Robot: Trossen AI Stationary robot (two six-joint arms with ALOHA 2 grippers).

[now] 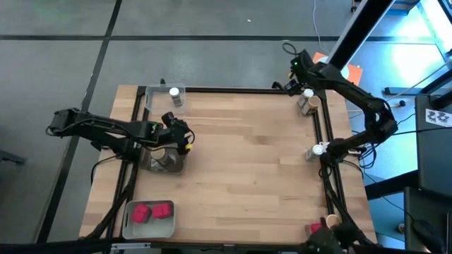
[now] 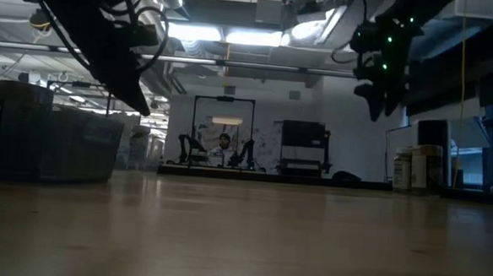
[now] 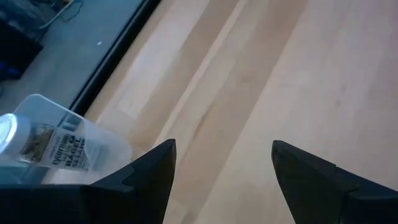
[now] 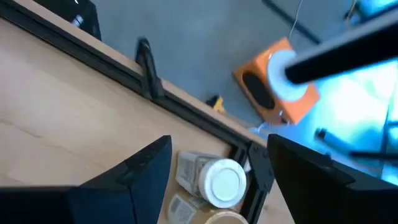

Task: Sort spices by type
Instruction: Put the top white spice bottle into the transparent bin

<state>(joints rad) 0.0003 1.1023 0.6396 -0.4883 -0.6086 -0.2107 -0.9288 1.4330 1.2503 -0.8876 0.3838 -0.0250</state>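
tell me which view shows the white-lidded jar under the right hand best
The right wrist view: the round white-lidded spice jar sits close between the open right hand's fingers, lid and label plain. The high view shows it small at the table's far right corner. The low view shows jars far off; the left wrist view, not this one.

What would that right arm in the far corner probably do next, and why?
Probably lower straight down. The right gripper hangs with fingers open above the white-lidded jar at the table's far right corner, so dropping the fingers around it looks like the natural next bit.
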